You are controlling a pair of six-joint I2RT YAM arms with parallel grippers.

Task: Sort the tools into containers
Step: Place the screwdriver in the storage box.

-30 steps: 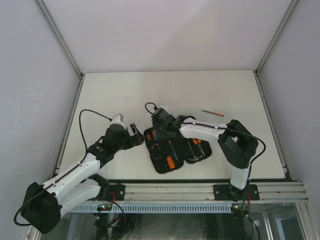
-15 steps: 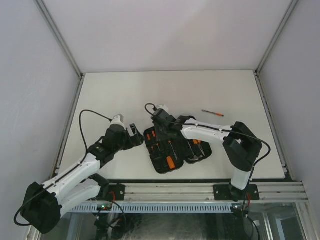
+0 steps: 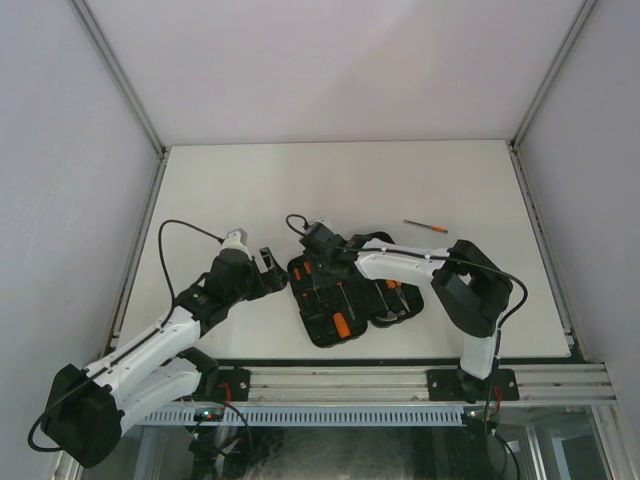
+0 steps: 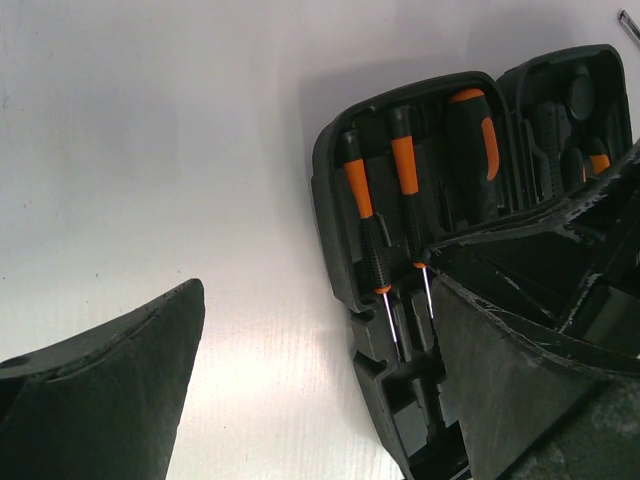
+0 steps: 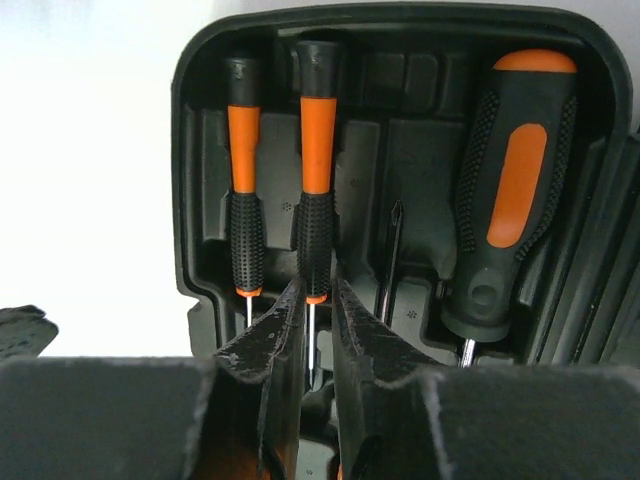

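The right gripper point(image 5: 315, 300) has drawn its fingers in to a narrow slit around the slotted screwdriver point(image 5: 317, 150), which lies in the open case point(image 5: 192, 150). Whether they truly pinch it I cannot tell. I'd guess it is being seated. The left gripper point(image 3: 268, 266) hangs wide open beside the case. A loose screwdriver point(image 3: 425, 226) is not yet sorted and lies well apart on the table point(image 3: 250, 180).

White table point(image 3: 250, 180); grey walls point(image 3: 340, 60) on 3 sides; aluminium rail point(image 3: 340, 378) near edge.
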